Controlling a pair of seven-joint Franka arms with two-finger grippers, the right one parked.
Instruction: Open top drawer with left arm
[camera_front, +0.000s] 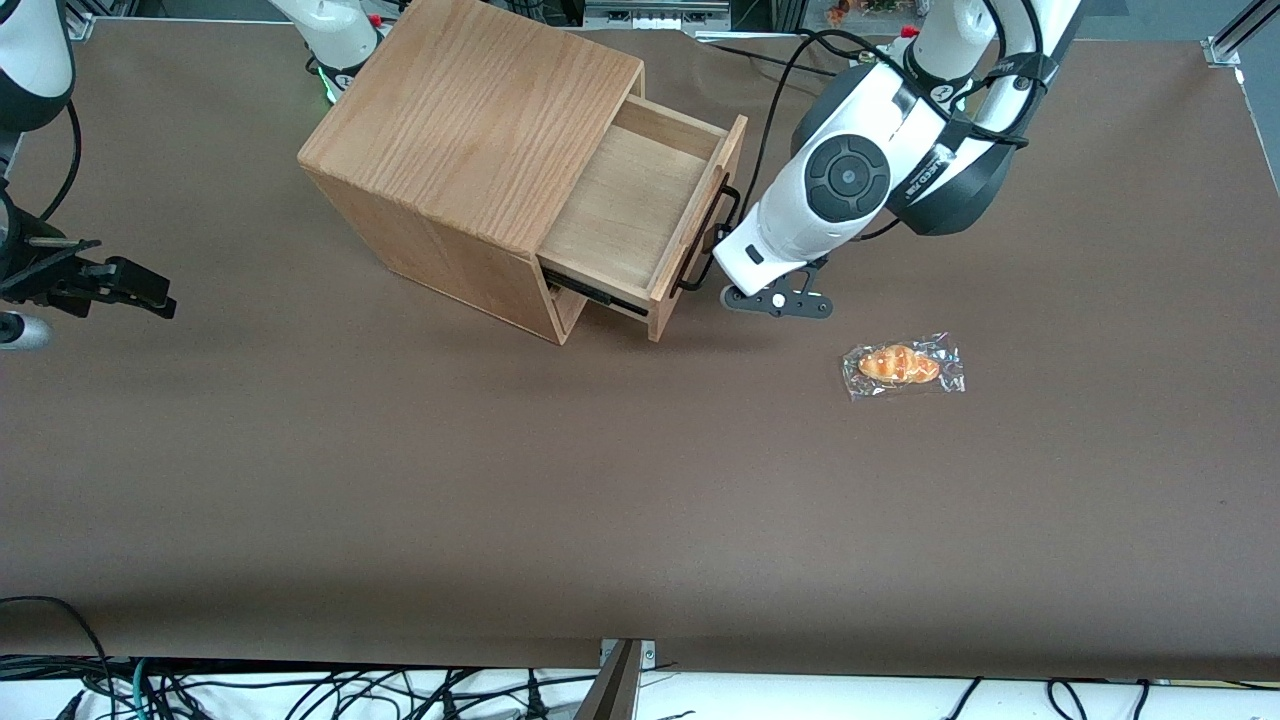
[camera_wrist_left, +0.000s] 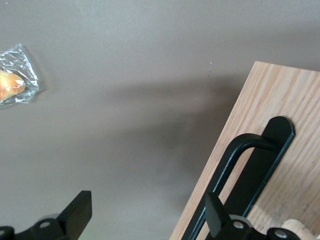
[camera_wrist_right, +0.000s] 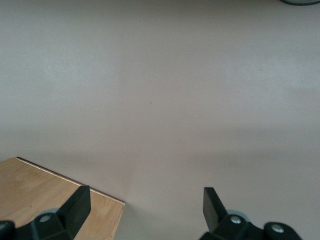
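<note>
Top drawer (camera_front: 640, 205) is pulled well out of the oak-grain cabinet (camera_front: 470, 110), tray interior bare light wood, open to above. Its flat front (camera_front: 700, 225) faces the working arm's end of the table and carries a long thin black bar handle (camera_front: 708, 238). Dark slide rail (camera_front: 595, 293) shows under the tray on the side nearer the front camera. Cabinet sits on the brown table (camera_front: 500, 480), turned at an angle, farther from the front camera than the table's middle.

Left arm (camera_front: 850, 180), white with dark grey joint cap, reaches down to just in front of the drawer front. Its gripper (camera_front: 722, 252) sits at the handle; most of it is hidden by the arm's white body in the front view. In the left wrist view the gripper (camera_wrist_left: 145, 212) has its fingers spread wide: one finger (camera_wrist_left: 215, 215) overlaps the black handle (camera_wrist_left: 250, 165) against the drawer front (camera_wrist_left: 280, 125), the other finger (camera_wrist_left: 77, 212) hangs over bare table, well apart from the first. Whether the finger actually touches the bar, cannot tell. Nothing is clamped between them.

A wrapped bread roll (camera_front: 903, 365) in clear plastic lies on the table near the gripper, nearer the front camera and toward the working arm's end; its edge also shows in the wrist view (camera_wrist_left: 15, 77).
</note>
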